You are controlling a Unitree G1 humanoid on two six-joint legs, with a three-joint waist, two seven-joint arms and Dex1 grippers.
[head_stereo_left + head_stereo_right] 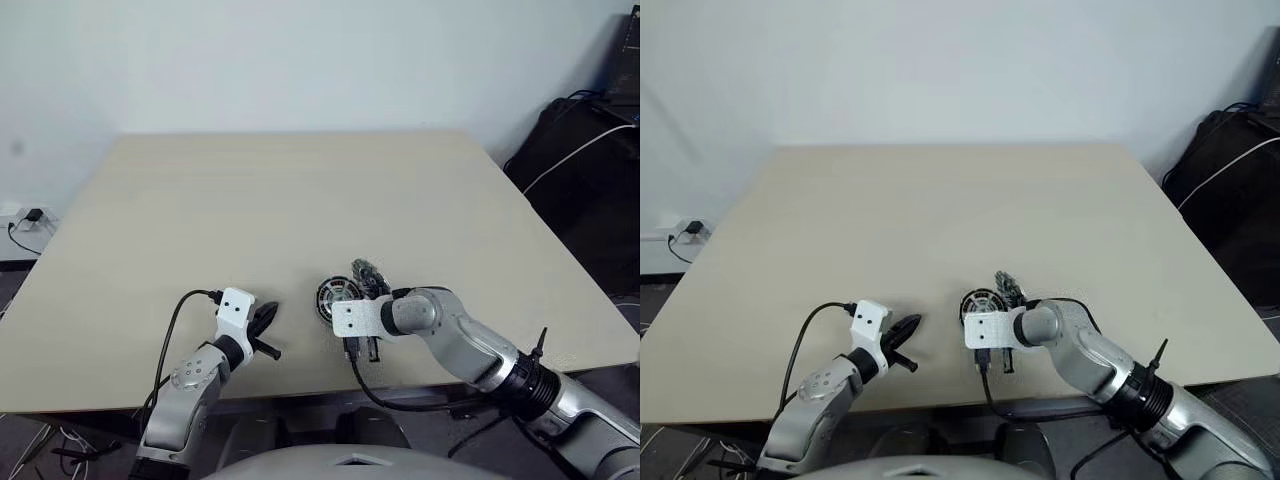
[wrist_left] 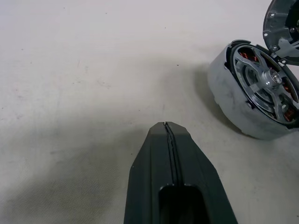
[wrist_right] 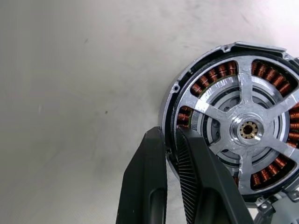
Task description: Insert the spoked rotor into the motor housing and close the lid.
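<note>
Right end effector (image 3: pixel 170 140) pinches the motor housing (image 3: pixel 187 88) rim; left end effector (image 2: pixel 167 127) sits closed, empty.

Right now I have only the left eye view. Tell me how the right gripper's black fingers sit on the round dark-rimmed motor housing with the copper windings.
Observer: The right wrist view shows the right gripper shut on the motor housing at its rim, with one finger outside and the other inside over the windings.
Operator: Report on the small silver spoked rotor.
Observer: The spoked rotor sits inside the housing, its spokes lying across the windings.
Operator: Now give me the left side.
Observer: In the left wrist view, the left gripper is shut and empty. It is over the bare beige table, apart from the housing.
</note>
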